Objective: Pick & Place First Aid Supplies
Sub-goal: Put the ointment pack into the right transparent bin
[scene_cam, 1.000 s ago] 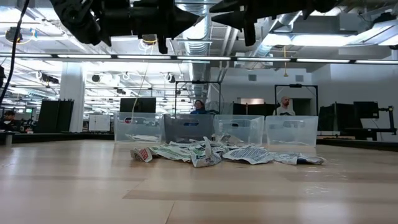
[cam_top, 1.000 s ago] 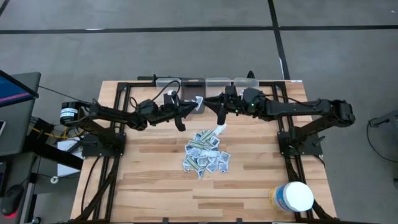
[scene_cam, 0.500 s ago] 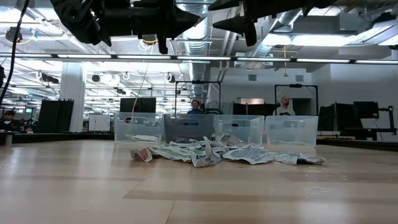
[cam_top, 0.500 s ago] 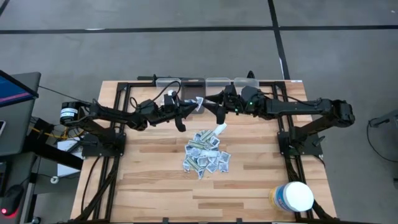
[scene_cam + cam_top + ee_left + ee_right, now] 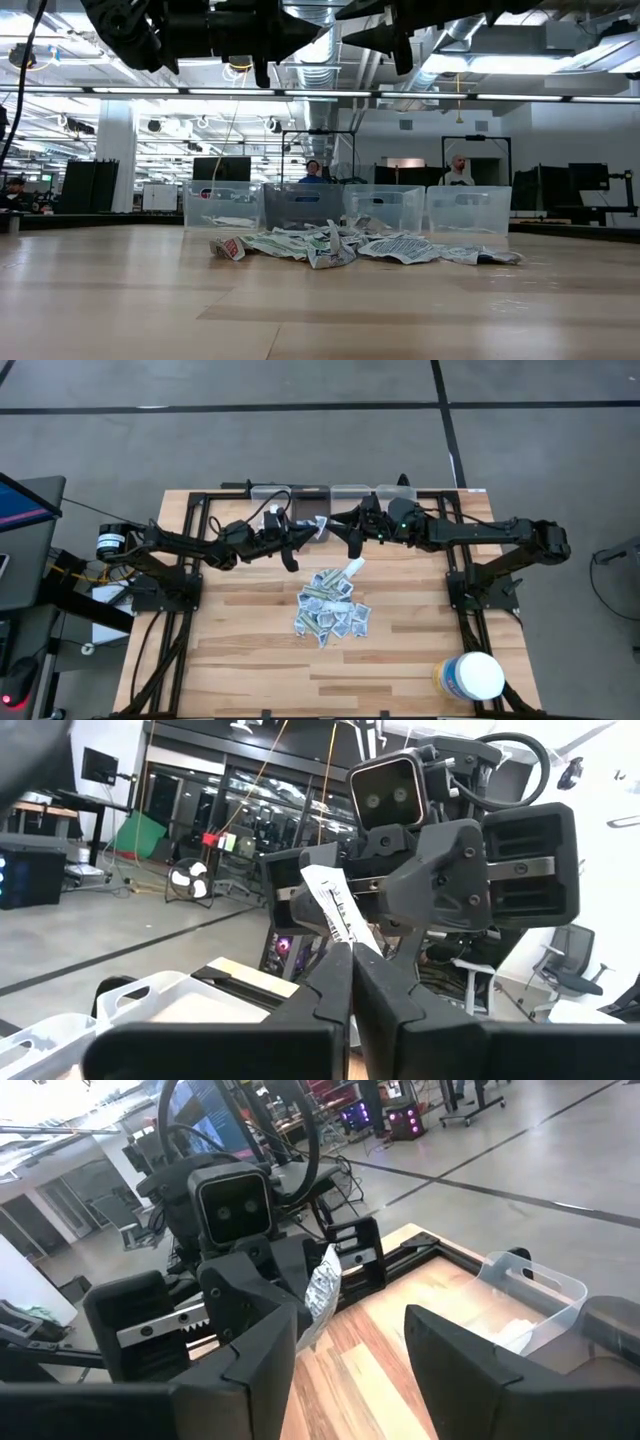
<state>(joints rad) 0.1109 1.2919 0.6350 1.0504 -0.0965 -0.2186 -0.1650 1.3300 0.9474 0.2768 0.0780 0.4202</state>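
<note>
Between the two arms, above the far part of the table, one small white packet (image 5: 337,910) with dark print is pinched in the left gripper (image 5: 308,530), whose fingers (image 5: 330,982) are closed flat together on its lower edge so the packet stands up out of their tips; the right wrist view shows the same packet (image 5: 322,1287) hanging from that gripper, tilted. Facing it just across a small gap is the right gripper (image 5: 352,536), its fingers (image 5: 250,1342) partly open with nothing between them. Below both, on the wooden table (image 5: 240,650), the rest of the first aid supplies (image 5: 332,607) lie in a loose heap near the middle, packets overlapping one another, with a longer pale strip (image 5: 352,569) at the heap's far edge. In the low view the heap (image 5: 340,245) sits in front of a row of clear plastic bins (image 5: 345,208) along the far side. A large white tub (image 5: 470,676) with a blue label stands at the near right corner, well apart from the heap.
</note>
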